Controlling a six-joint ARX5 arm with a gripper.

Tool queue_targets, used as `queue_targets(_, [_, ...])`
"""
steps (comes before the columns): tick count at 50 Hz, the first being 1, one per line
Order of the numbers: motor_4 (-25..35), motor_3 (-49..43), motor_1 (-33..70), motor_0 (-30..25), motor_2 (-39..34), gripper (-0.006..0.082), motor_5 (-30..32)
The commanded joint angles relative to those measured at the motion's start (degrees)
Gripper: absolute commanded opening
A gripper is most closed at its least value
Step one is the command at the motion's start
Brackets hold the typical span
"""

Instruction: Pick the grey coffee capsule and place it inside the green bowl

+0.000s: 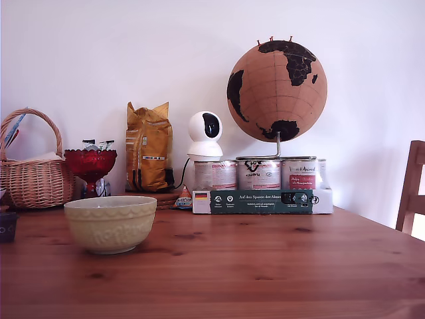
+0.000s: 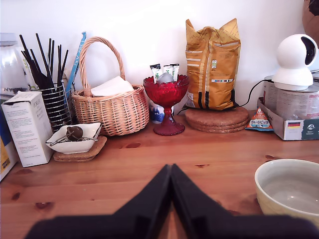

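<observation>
— The green bowl (image 1: 110, 223)?
— Pale yellowish-green ceramic with a thick rim and embossed relief, upright on the wood toward the exterior view's left, seemingly with nothing inside.
— The grey coffee capsule (image 1: 7, 226)?
— Probably the small grey thing in the red glass goblet, apart from the bowl.

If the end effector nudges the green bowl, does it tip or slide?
Likely slides rather than tips: the green bowl sits upright, low and wide. Its thick rim and ceramic look suggest weight and chip risk. The glossy inside may be slippery to pinch.
</observation>
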Motion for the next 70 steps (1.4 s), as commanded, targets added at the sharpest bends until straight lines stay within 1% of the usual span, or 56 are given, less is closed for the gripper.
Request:
queue_targets(1, [-0.13, 0.26, -0.24, 0.42, -0.72, -0.0019, 0.39])
queue_targets(6, [-0.13, 0.46, -0.24, 0.42, -0.72, -0.0019, -0.46])
queue_targets(10, [-0.07, 1.88, -0.24, 0.42, -0.70, -0.0019, -3.82])
queue_targets(16, [0.92, 5.40, -0.24, 0.42, -0.04, -0.0019, -10.54])
queue_targets(18, [1.40, 5.62, -0.24, 0.42, 0.70, -0.0019, -11.52])
queue_targets(30, [3.78, 6.05, 0.00, 0.42, 4.48, -0.0018, -12.70])
queue_targets(35, [3.67, 5.97, 1.86, 0.46, 4.76, 0.0006, -12.68])
queue_targets(46, [3.54, 7.54, 13.53, 0.46, 4.76, 0.0016, -12.66])
queue_targets(52, [3.48, 12.11, 20.59, 0.46, 4.76, 0.0070, -11.54])
queue_targets(56, [2.73, 15.45, 24.96, 0.46, 4.76, 0.0127, -10.80])
queue_targets(59, [2.64, 17.86, 28.57, 0.46, 4.76, 0.0206, -9.68])
queue_targets(65, [2.67, 21.49, 35.34, 0.46, 4.76, 0.0428, -8.07])
queue_targets(68, [2.67, 22.64, 38.23, 0.46, 4.76, 0.0487, -7.93])
queue_targets(70, [2.67, 23.43, 40.17, 0.46, 4.76, 0.0491, -7.41])
